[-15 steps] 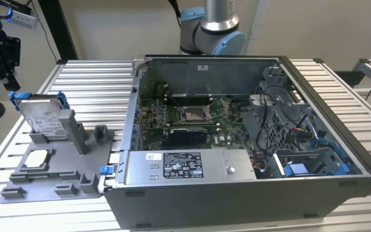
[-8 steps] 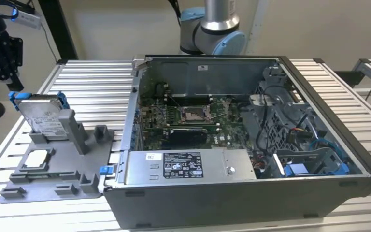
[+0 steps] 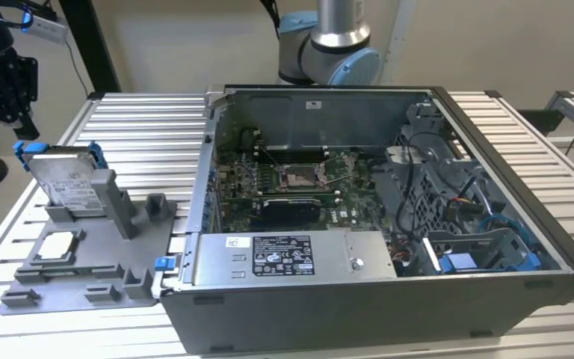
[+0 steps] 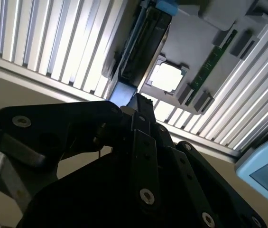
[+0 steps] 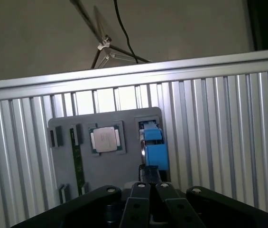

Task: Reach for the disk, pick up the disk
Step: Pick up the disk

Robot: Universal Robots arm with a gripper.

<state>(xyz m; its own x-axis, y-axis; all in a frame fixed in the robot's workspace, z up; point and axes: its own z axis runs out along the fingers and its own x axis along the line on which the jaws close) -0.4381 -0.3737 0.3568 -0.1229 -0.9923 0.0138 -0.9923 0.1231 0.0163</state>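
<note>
The disk (image 3: 68, 179) stands on edge in a slot of the grey holder (image 3: 117, 280) at the exterior view's left, its white label facing forward and blue frame along its edges. My black gripper (image 3: 13, 112) hangs above and to the left of it, apart from it. In the second wrist view the disk (image 4: 141, 47) runs edge-on just past the gripper (image 4: 137, 99). The first wrist view shows the disk's blue frame (image 5: 153, 147) right beyond the gripper (image 5: 149, 184). Its fingers lie together with nothing between them.
A small square silver chip (image 3: 57, 244) lies in the holder beside the disk, with a green memory stick (image 5: 77, 166) nearby. An open computer case (image 3: 367, 224) stands at the exterior view's right on the ribbed metal table (image 3: 137, 127). The table edge is close beside the holder.
</note>
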